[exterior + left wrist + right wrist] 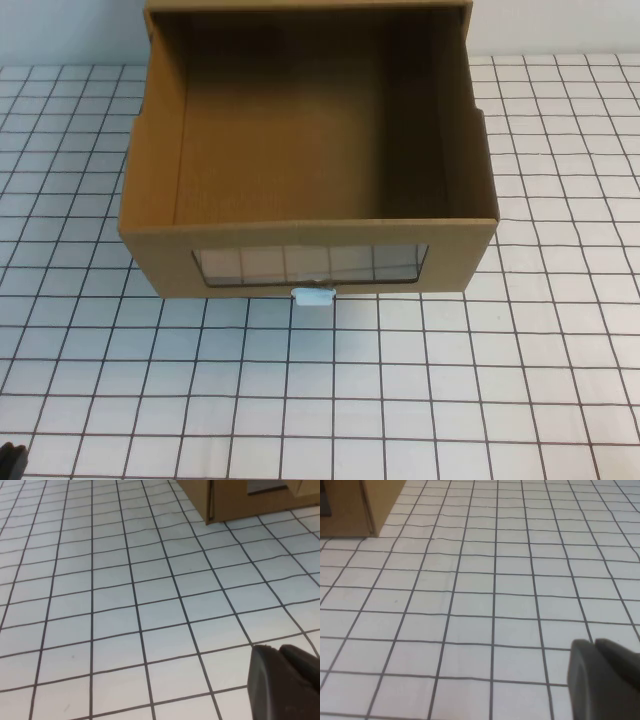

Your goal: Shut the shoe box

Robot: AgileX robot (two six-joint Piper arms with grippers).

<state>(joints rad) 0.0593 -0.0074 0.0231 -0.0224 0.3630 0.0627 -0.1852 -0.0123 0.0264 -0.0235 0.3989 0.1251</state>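
Note:
The shoe box (160, 245) is a brown cardboard drawer standing at the far middle of the table, pulled out toward me, open on top and empty inside. Its front has a clear window (310, 262) with a small white pull tab (313, 295) below it. My left gripper (278, 649) is shut and empty, low over the table at the near left; only a dark bit of it (10, 456) shows in the high view. A box corner (235, 500) lies far ahead of it. My right gripper (594, 643) is shut and empty, near right, with a box corner (375, 500) far ahead.
The table (400, 400) is white with a black grid and runs wide in front of and to both sides of the box. A pale wall stands behind the box.

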